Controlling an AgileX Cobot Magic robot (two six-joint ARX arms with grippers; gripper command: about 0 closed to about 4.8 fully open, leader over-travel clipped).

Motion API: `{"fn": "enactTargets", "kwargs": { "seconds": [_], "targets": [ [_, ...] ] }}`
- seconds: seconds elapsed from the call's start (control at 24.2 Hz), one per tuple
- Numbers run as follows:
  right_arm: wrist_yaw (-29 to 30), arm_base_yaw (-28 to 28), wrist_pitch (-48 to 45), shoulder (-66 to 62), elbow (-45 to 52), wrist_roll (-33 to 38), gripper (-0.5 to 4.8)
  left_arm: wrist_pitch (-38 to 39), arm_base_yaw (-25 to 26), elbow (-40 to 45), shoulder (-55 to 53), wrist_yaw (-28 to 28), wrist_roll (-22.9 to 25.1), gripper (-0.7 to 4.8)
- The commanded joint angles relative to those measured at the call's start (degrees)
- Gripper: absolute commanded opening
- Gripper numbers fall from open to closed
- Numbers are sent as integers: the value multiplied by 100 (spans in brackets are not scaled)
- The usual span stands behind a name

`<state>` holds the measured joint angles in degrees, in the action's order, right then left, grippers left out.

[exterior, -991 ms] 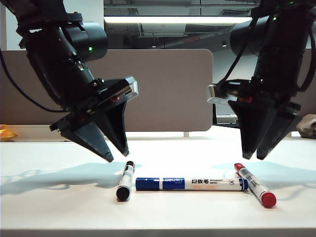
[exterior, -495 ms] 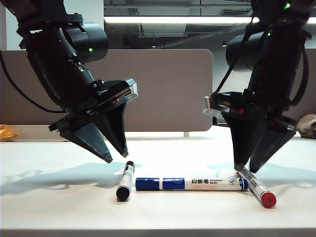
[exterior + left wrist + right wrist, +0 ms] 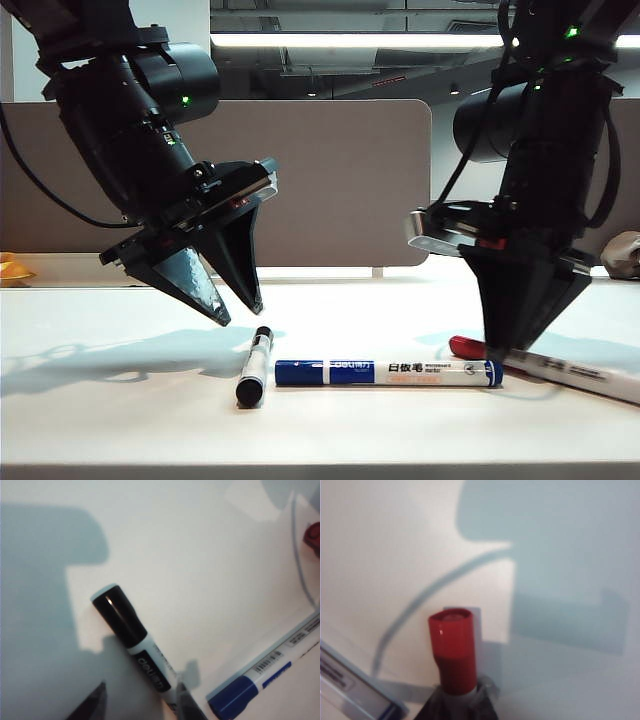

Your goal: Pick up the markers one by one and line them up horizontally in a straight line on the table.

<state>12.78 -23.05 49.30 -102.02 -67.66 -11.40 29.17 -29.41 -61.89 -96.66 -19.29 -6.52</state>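
Three markers lie on the white table [image 3: 100,420]. The black-capped marker [image 3: 255,365] [image 3: 132,640] points away from the camera at the left of the group. Just above it my left gripper [image 3: 240,312] [image 3: 142,705] hangs open, holding nothing. The blue marker [image 3: 388,373] [image 3: 265,680] [image 3: 345,680] lies crosswise in the middle. My right gripper [image 3: 505,348] [image 3: 457,700] is shut on the red marker [image 3: 560,368] [image 3: 452,650] just behind its red cap. The marker's white barrel runs out to the right, low at the table.
A brown-grey partition panel [image 3: 330,180] stands behind the table. A yellow object [image 3: 12,268] sits at the far left edge and a beige thing [image 3: 625,255] at the far right. Arm shadows fall across the table's white surface.
My right gripper has come down and shut on the red marker. The marker has swung from a diagonal to lie nearly crosswise. The left gripper has stayed put.
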Motion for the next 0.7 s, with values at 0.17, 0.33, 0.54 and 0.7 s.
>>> {"fn": "enactTargets", "kwargs": {
  "seconds": [0.17,0.33,0.54,0.7],
  "targets": [
    [-1147,0,826,-46,48,-424,52,111,0,-15,-173,-2,48,180],
    [-1333,2,1073,-46,48,-542,52,157,0,-15,-190,-4,243,180],
    [-1338,2,1294,-46,48,-699,52,190,2,-15,-190,2,358,180],
    [-1414,0,1541,-46,48,-1005,53,299,11,-17,-190,243,680,180]
  ]
}}
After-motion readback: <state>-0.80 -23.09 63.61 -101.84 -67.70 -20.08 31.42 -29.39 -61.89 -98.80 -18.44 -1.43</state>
